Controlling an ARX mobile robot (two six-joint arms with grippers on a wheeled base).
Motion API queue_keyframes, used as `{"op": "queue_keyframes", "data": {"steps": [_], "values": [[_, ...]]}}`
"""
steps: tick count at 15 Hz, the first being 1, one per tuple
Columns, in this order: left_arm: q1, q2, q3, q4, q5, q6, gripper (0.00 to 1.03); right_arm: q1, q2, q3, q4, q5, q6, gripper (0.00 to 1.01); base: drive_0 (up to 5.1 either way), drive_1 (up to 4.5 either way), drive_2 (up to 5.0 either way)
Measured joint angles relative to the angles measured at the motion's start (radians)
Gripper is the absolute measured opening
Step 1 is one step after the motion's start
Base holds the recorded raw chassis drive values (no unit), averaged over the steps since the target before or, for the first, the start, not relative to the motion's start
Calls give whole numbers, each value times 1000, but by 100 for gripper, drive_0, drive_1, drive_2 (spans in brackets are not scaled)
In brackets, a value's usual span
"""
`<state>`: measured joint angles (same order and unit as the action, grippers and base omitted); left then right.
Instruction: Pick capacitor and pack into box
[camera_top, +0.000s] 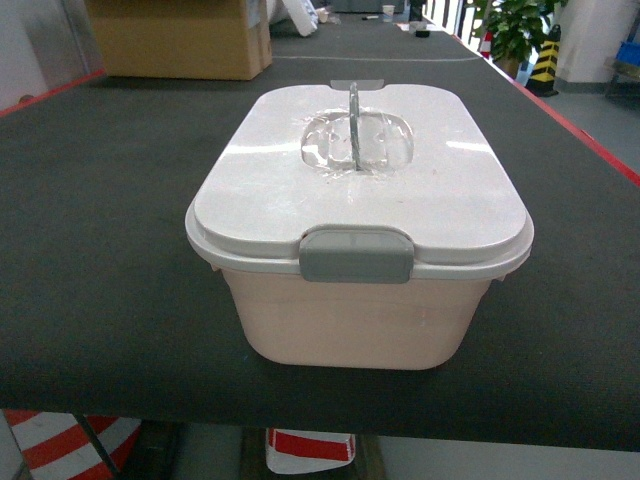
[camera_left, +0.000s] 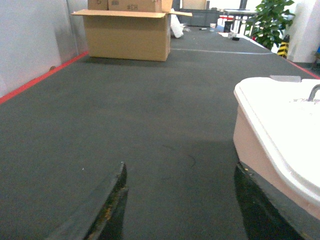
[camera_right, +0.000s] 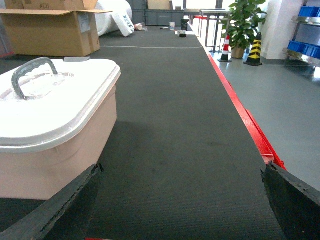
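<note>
Left claw (camera_left: 175, 210) and right claw (camera_right: 180, 205) — the left half-closed and closing, the right with fingers spread wide, both holding nothing, low over the bench (camera_top: 100, 300) on either side of the box (camera_top: 350, 320). The box sits near the front edge, white lid (camera_top: 300, 190) on, grey front clip (camera_top: 356, 254) apparently shut, handle (camera_top: 354, 125) upright. No capacitor is visible. Likely risks: nothing can be packed while the lid is on; pulling the handle with the clip fastened could lift or drag the whole box toward the edge. The surface is dark matting, edged in red. Farther off — a cardboard carton (camera_top: 180, 40), a potted plant (camera_top: 515, 25), blue bins (camera_right: 305, 11).
</note>
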<state>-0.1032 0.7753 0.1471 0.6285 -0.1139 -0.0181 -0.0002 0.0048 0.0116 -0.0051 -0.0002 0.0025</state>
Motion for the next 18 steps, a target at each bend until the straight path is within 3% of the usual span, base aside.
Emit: {"op": "queue_keyframes", "data": {"steps": [2, 4, 6, 10, 12, 18], "values": [[16, -53, -36, -33, 23, 0, 38, 0, 0, 0, 0, 0, 0, 98, 0, 0, 0], [97, -112, -58, -63, 108, 2, 20, 0, 0, 0, 0, 0, 0, 98, 0, 0, 0], [106, -172, -77, -100, 110, 0, 1, 0, 0, 0, 0, 0, 0, 98, 0, 0, 0], [100, -261, -103, -166, 114, 3, 2, 0, 0, 0, 0, 0, 0, 98, 0, 0, 0], [100, -290, -134, -143, 112, 4, 2, 0, 0, 0, 0, 0, 0, 98, 0, 0, 0], [100, -513, -134, -360, 113, 4, 2, 0, 0, 0, 0, 0, 0, 98, 0, 0, 0]]}}
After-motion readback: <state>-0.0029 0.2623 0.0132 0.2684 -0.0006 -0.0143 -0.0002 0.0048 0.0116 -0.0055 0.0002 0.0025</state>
